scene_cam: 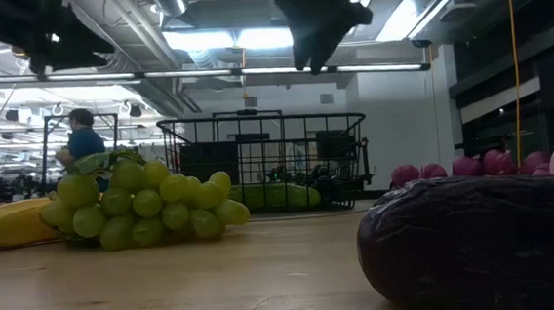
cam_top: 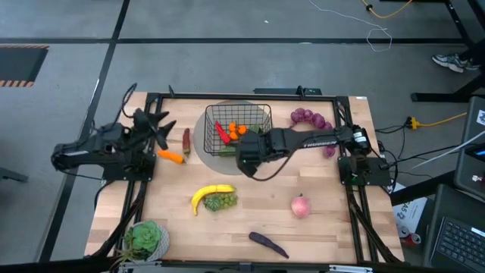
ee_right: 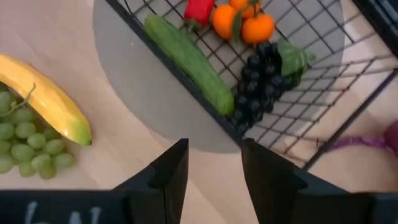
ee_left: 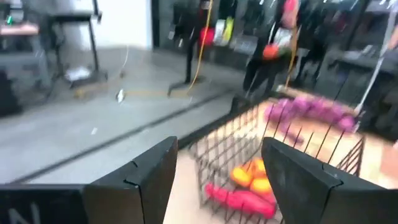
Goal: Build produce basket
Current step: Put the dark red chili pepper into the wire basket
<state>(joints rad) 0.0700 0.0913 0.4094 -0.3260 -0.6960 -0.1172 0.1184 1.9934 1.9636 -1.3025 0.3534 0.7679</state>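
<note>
On the left of the high view, my left gripper (cam_top: 155,127) is wide and holds nothing. The basket (cam_top: 261,111) sits top middle. My right gripper (cam_top: 244,161) hangs by its near edge, half open and empty. I think it could bump the wire and push the basket away.

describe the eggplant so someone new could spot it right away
Start at the wooden table and go to the near edge, opposite the basket. The eggplant lies there alone, right of the potted plant. It is the only long, dark purple piece; the peach beyond it is round and pink.
</note>
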